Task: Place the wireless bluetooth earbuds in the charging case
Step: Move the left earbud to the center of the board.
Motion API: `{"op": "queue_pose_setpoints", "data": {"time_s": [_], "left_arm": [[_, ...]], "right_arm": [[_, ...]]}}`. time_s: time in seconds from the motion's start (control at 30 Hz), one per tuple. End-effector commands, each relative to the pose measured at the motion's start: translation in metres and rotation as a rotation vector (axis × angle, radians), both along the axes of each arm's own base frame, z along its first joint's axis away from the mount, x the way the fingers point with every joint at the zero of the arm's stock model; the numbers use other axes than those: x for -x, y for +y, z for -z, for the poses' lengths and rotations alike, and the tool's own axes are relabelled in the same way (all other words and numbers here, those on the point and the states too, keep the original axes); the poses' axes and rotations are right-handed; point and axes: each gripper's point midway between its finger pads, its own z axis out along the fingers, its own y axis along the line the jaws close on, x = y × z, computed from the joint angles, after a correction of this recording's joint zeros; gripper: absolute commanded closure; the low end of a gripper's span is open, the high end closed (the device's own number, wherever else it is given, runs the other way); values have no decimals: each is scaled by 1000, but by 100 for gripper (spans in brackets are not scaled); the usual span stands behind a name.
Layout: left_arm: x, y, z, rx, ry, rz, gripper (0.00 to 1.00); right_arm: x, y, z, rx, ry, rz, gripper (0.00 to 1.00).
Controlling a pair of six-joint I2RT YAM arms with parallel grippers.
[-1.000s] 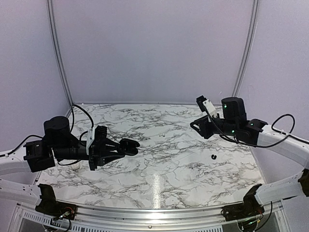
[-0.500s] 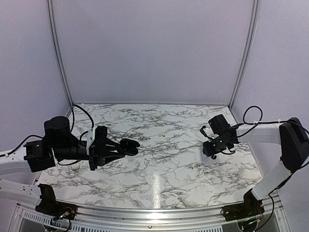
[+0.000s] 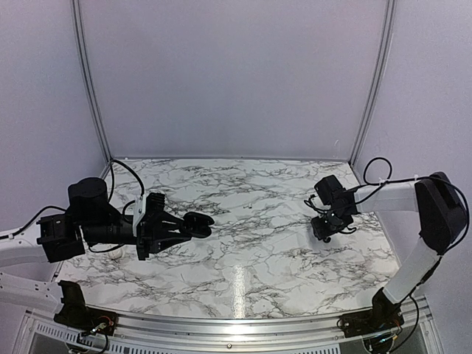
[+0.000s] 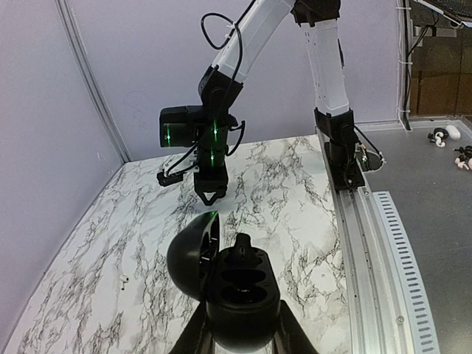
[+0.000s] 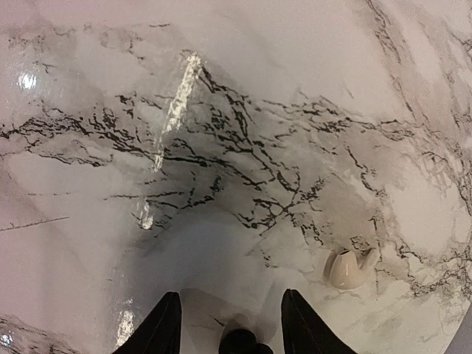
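Observation:
My left gripper [image 3: 193, 224] is shut on the charging case [image 4: 242, 287], a black rounded case held above the table's left side with its lid [image 4: 190, 254] swung open to the left. One black earbud [image 4: 240, 248] sits in the case's far socket; the nearer sockets look empty. My right gripper [image 5: 231, 313] points down at the table on the right, jaws open. A second black earbud [image 5: 242, 343] lies on the marble between its fingertips, touching neither. In the left wrist view the right gripper [image 4: 209, 196] hovers low over the table beyond the case.
A small cream-coloured teardrop piece [image 5: 349, 268] lies on the marble table [image 3: 251, 258] just right of my right gripper. A tiny white speck [image 4: 123, 279] lies on the left. Metal rails [image 4: 361, 243] edge the table, and white walls stand behind.
My right arm has swung down from a raised pose to the table over the loose earbud, and its jaws have spread wider. The left arm and case have not moved.

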Motion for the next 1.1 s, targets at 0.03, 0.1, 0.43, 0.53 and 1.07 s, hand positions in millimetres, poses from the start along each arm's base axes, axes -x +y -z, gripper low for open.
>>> {"op": "queue_pose_setpoints", "data": {"time_s": [0.03, 0.1, 0.43, 0.53, 1.07], "left_arm": [[-1, 0, -16, 35, -37, -4, 100], [-1, -1, -15, 36, -39, -2, 100], [1, 0, -17, 37, -47, 3, 100], [1, 1, -17, 38, -49, 0, 100], [1, 2, -19, 41, -57, 0, 100]], "right_arm": [[1, -1, -7, 0, 52, 21, 52], [1, -7, -13, 18, 39, 44, 51], [7, -18, 1, 53, 112, 86, 55], [8, -18, 5, 57, 128, 83, 61], [16, -21, -3, 52, 129, 106, 58]]}}
